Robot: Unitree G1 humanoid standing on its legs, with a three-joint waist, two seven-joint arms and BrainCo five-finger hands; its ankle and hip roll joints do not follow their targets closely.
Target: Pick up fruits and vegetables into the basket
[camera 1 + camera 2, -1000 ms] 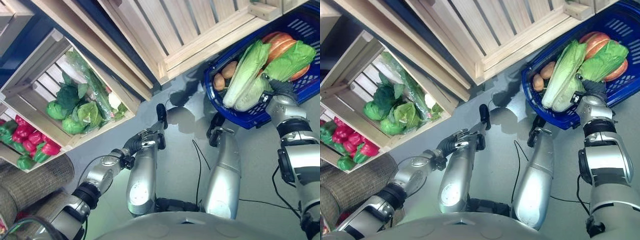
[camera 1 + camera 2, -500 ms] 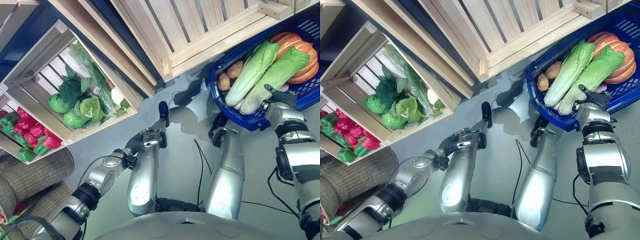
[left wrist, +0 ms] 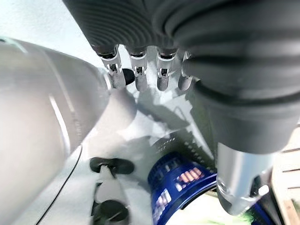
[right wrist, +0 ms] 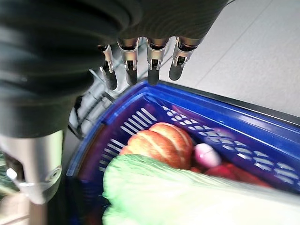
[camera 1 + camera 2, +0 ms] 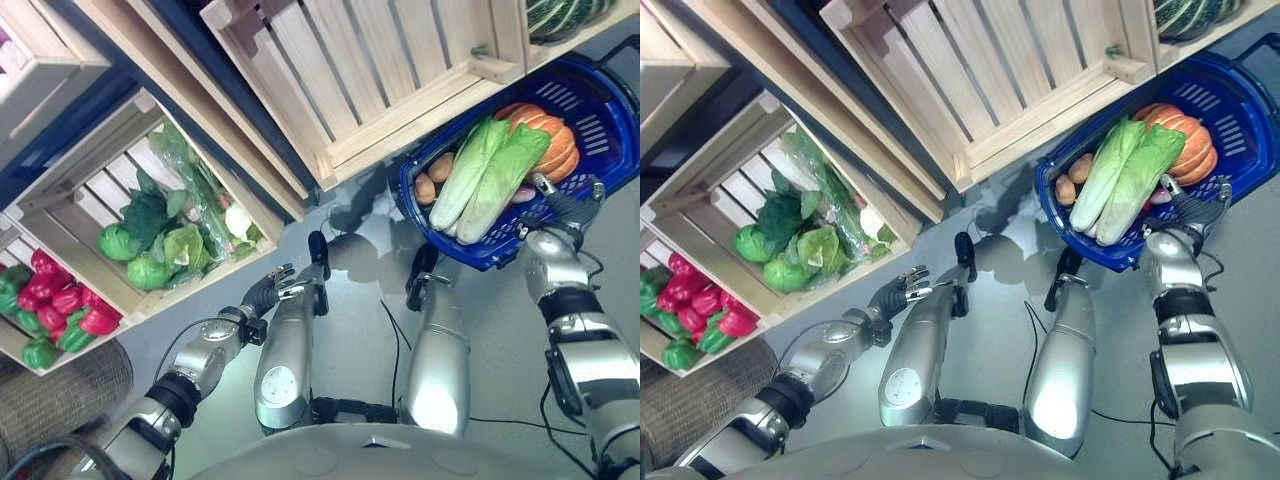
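Note:
A blue basket (image 5: 482,256) stands on the floor at the upper right. In it lie two pale green cabbages (image 5: 468,168) side by side, an orange pumpkin (image 5: 556,150), brown potatoes (image 5: 432,176) and a small pink bulb (image 4: 206,154). My right hand (image 5: 562,208) hovers over the basket's near rim (image 4: 211,101), fingers (image 4: 152,65) straight and spread, holding nothing. The pumpkin (image 4: 161,143) and a cabbage (image 4: 187,192) lie just past them. My left hand (image 5: 268,292) hangs low over the floor, fingers (image 3: 140,70) relaxed and empty.
A wooden crate (image 5: 135,120) at the left holds leafy greens (image 5: 150,235). Below it another crate holds red and green peppers (image 5: 55,312). A slatted crate (image 5: 380,70) stands behind the basket, with dark green squash (image 5: 560,12) at the top right. A woven sack (image 5: 60,385) lies lower left.
The camera has shifted. My right hand has let go of the cabbage and drawn back to the basket's rim, fingers spread. The cabbage now lies in the basket. The left hand stayed put.

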